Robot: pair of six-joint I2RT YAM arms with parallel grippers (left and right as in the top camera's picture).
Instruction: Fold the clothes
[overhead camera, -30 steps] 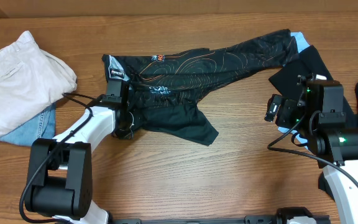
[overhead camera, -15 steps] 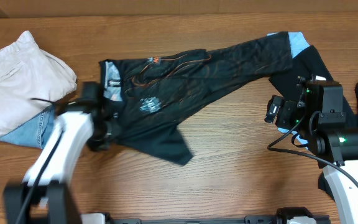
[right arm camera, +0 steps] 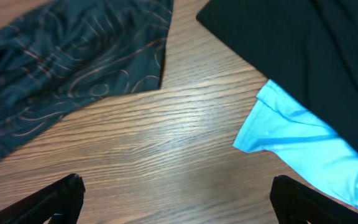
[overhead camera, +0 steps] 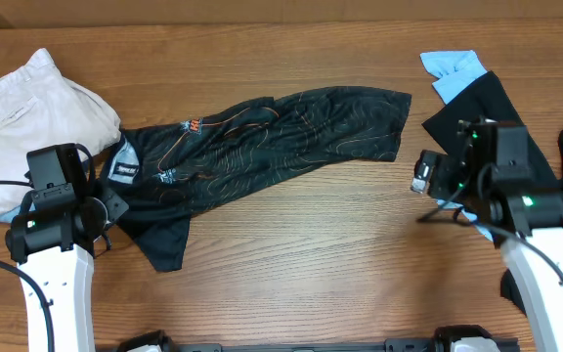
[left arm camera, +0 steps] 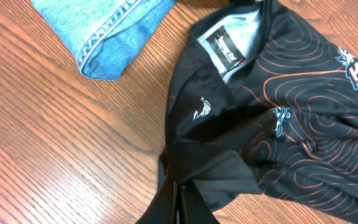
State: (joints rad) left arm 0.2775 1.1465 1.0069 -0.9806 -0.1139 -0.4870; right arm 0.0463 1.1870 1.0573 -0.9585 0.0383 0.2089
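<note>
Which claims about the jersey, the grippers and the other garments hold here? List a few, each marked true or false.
1. The left gripper is shut on the black jersey. True.
2. The right gripper holds the light-blue garment. False: it is open and empty, over bare table.
3. The jersey is folded into a neat square. False: it lies stretched out across the table.
4. A cream garment lies left of the jersey. True.
5. The jersey overlaps the plain black garment. False: bare wood shows between them.
</note>
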